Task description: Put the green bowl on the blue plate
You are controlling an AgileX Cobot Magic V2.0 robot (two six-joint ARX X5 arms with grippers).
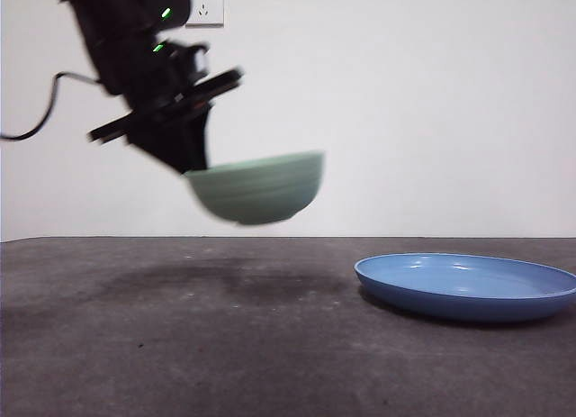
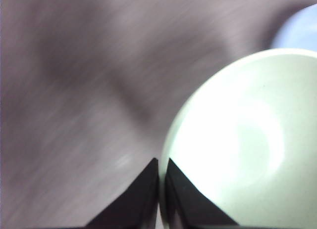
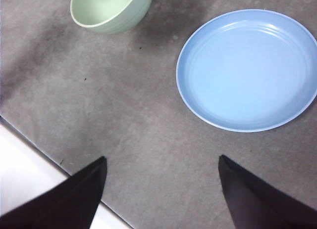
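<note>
The pale green bowl (image 1: pixel 259 188) hangs tilted in the air above the left half of the table, blurred by motion. My left gripper (image 1: pixel 189 151) comes down from the upper left and is shut on the bowl's rim (image 2: pixel 162 169), one jaw inside and one outside. The bowl (image 3: pixel 111 9) also shows in the right wrist view. The blue plate (image 1: pixel 466 285) lies flat on the table at the right, with nothing on it (image 3: pixel 247 69). A sliver of the plate (image 2: pixel 299 28) shows beyond the bowl. My right gripper (image 3: pixel 161 177) waits open above the table, holding nothing.
The dark grey table top (image 1: pixel 180 345) runs across the view, with the bowl's shadow (image 1: pixel 216 282) under the bowl. A white wall with a socket (image 1: pixel 204 3) stands behind. The table's edge (image 3: pixel 29 140) lies near the right gripper.
</note>
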